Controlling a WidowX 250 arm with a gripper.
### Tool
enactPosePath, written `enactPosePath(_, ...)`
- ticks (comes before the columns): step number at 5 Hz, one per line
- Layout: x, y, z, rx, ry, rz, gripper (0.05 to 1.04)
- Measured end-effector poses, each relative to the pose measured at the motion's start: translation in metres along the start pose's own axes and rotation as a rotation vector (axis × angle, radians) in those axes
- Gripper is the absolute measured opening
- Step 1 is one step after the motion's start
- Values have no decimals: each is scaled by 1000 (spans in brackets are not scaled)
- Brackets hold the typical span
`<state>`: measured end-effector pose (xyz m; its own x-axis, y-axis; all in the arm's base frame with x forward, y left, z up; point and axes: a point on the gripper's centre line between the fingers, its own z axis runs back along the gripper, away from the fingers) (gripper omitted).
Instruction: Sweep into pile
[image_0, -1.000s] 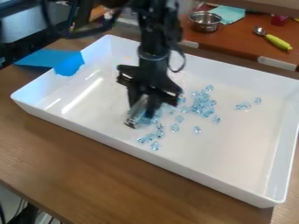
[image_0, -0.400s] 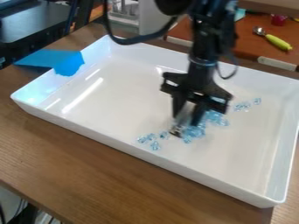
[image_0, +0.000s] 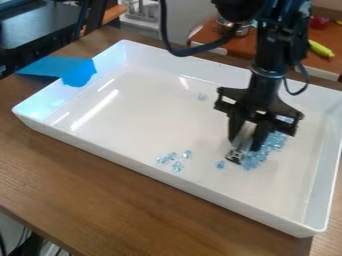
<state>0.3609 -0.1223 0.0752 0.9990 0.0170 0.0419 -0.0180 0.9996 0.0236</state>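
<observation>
Gripper (image_0: 245, 145) is seen right of centre in the frame, pointed down into white tray (image_0: 157, 173); a silvery piece (image_0: 244, 134) is pinched between its fingers, lower end at or near tray floor, exact contact can't be told. Beads (image_0: 273, 143), clear light blue, are bunched just beside the gripper on its right side, partly hidden behind it. One loose bead (image_0: 220, 164) is seen left of and slightly below the gripper. A small loose group (image_0: 172, 156) is spread near the tray's front wall, lower centre of frame. A few faint bits (image_0: 202, 97) are seen toward the tray's back, upper centre. Blue tape (image_0: 78, 73) is draped over the tray's rim, upper left. Tray is set on brown table (image_0: 100, 192). On orange counter (image_0: 244, 46), upper right, metal bowl (image_0: 226, 24) is partly covered by arm (image_0: 268, 55); a yellow-green handle (image_0: 321, 49) is seen at far right.
</observation>
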Motion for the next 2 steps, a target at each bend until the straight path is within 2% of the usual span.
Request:
enactPosePath(1, -1, -7, 3, -17, 36, 2, 379)
enactPosePath(2, -6, 0, 6, -39, 92, -8, 379)
